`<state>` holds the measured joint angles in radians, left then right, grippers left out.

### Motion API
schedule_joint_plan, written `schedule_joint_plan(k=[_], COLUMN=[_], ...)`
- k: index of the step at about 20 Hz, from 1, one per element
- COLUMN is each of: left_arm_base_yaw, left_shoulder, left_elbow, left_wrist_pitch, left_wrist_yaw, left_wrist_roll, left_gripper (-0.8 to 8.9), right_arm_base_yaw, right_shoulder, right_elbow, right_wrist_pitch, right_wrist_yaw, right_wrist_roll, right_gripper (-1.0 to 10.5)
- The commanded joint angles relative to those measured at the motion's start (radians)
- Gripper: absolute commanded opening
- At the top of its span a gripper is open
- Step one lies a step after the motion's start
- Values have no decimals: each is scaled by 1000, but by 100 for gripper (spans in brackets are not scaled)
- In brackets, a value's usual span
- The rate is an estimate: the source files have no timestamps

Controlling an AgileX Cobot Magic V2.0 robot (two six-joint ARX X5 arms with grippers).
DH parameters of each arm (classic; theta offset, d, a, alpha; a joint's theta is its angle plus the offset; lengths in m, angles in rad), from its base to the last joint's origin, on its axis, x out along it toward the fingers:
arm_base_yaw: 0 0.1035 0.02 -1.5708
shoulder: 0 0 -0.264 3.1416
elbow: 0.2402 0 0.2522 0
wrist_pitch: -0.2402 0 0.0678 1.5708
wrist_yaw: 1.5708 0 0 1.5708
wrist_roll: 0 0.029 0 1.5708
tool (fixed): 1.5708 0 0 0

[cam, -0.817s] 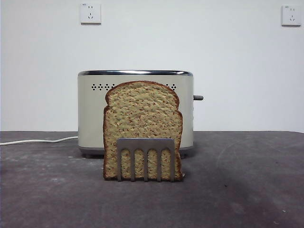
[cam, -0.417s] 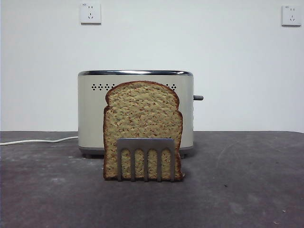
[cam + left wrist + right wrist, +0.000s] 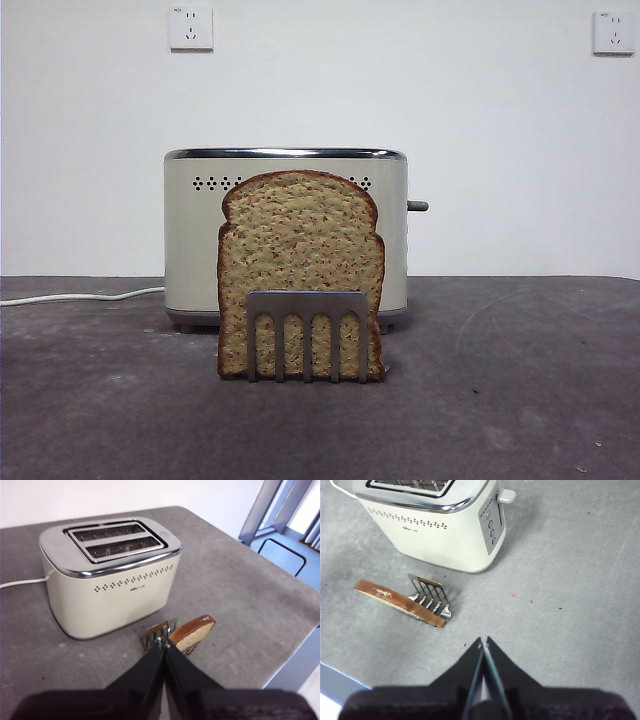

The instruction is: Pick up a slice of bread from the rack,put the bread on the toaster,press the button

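Bread (image 3: 300, 270) stood upright in rack (image 3: 306, 305); toaster (image 3: 190, 235) slots empty in left wrist view. Both claws, left (image 3: 163, 641) and right (image 3: 483, 641), closed, empty.

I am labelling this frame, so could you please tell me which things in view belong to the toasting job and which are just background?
For the job:
slice of bread, upright in the rack
rack
toaster, behind them
button, on the toaster's narrow end
left gripper and right gripper, both shut, holding nothing

Just about:
white cord
wall sockets
table
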<state>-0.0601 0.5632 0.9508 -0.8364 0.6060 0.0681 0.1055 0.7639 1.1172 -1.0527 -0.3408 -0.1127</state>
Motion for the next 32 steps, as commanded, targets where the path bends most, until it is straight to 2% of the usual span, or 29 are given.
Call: schedule_joint_plan(k=[1, 2, 3, 6, 10, 12, 16, 19, 26, 32], left_arm_base_yaw=[-14, -21, -34, -101, -257, -349, -547, -641, -713, -714], left_shoulder=[13, 21, 34, 91, 240, 333, 517, 638, 900, 1031], left_elbow=[5, 8, 16, 62, 172, 235, 340, 388, 412, 412], left_wrist_pitch=[5, 5, 5, 5, -7, -26, -74, -70, -33, 8], left_wrist_yaw=[0, 0, 0, 0, -8, -66, -259, -349, -447, -449], left_wrist_roll=[19, 20, 33, 74, 190, 256, 404, 483, 589, 617], left_gripper=[362, 550, 617, 617, 616, 616, 616, 616, 615, 615], right_arm_base_yaw=[2, 2, 2, 2, 3, 3, 3, 3, 3, 3], right_shoulder=[2, 2, 2, 2, 2, 2, 13, 29, 41, 41], right_elbow=[3, 3, 3, 3, 3, 3, 3, 3, 3, 3], right_wrist_pitch=[3, 3, 3, 3, 3, 3, 3, 3, 3, 3], right_wrist_yaw=[-2, -2, -3, -3, -34, -55, -54, -54, -54, -54], right_wrist_roll=[-10, -10, -10, -9, -10, -11, -13, -13, -13, -13], right_gripper=[-12, -12, -12, -12, -12, -12, -12, -12, -12, -12])
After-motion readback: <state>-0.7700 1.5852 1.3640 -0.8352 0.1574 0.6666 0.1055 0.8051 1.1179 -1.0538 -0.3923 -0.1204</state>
